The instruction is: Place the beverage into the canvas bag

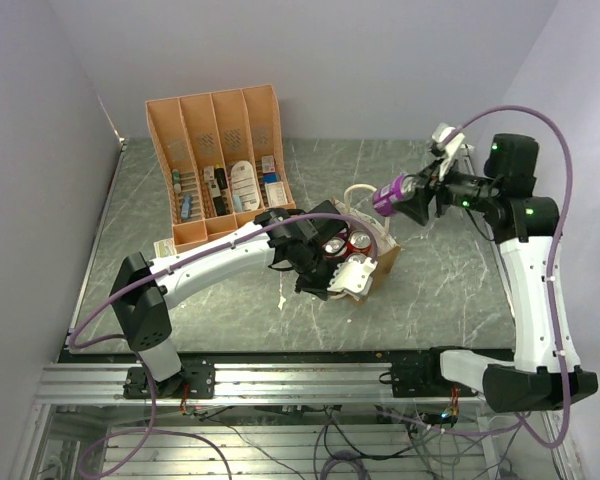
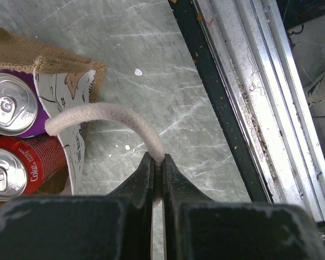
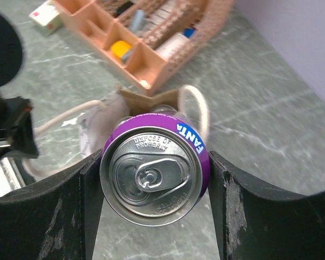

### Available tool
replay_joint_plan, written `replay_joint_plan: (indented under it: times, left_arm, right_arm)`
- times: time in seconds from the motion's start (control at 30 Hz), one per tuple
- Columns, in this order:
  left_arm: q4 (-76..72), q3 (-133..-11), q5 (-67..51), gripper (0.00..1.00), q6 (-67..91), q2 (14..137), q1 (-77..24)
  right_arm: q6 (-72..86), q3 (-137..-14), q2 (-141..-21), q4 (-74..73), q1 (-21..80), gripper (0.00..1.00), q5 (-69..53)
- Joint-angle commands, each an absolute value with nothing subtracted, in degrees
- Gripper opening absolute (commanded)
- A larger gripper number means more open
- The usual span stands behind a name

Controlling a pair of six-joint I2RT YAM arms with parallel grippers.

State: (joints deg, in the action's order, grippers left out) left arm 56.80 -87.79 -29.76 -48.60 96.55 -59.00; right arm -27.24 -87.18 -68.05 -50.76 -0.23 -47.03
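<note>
Right claw (image 1: 398,194), in the upper right of the overhead view, is clamped on a purple soda can (image 3: 153,177), one finger pressed to each side. The can is in the air above the bench (image 1: 450,270), not yet in the bag. Its pull-tab end faces back toward the wrist and its base leads, so its long axis lies close to level and aims down and left.

The tan bag (image 1: 385,262) sits on the bench at the centre of the overhead view, below and to the left of the held can, near it but apart. It seems the can must travel that way and tip upright to drop in.

The left claw (image 2: 157,163) is pinched shut on a cream rope handle (image 2: 105,113) at the bag's near side, apparently holding the mouth open. This arm is at the bag; the right arm alone carries the drink.

At least three cans already stand upright inside the bag: another purple can (image 2: 11,105) and red ones, side by side. Free room beside them looks tight.

An orange slotted tray (image 1: 212,110) at upper left holds small boxes and packets.
</note>
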Motion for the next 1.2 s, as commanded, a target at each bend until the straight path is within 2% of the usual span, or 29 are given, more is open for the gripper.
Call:
replay_joint_plan:
  times: [0.0,0.1,0.37,1.17]
  left_arm:
    - [56.4,-87.6,-30.9,0.07,-49.1,95.2,-59.9]
    - [56.3,-87.5,-30.8,0.07,-49.2,95.0,-59.9]
    - [56.1,-86.9,-30.5,0.07,-49.3,94.7,-59.9]
    - [56.4,-86.9,-30.3,0.07,-49.7,95.0,-59.9]
  right_arm:
    - [-29.0,-85.5,-67.8,-48.7,8.5,0.23,-46.6]
    - [-28.6,-83.8,-69.2,-47.8,12.8,0.22,-42.4]
    - [-27.6,-79.9,-73.7,-45.4,16.1,0.18,-38.6]
    - [-29.7,-79.2,-75.7,-53.5,17.2,0.12,-24.7]
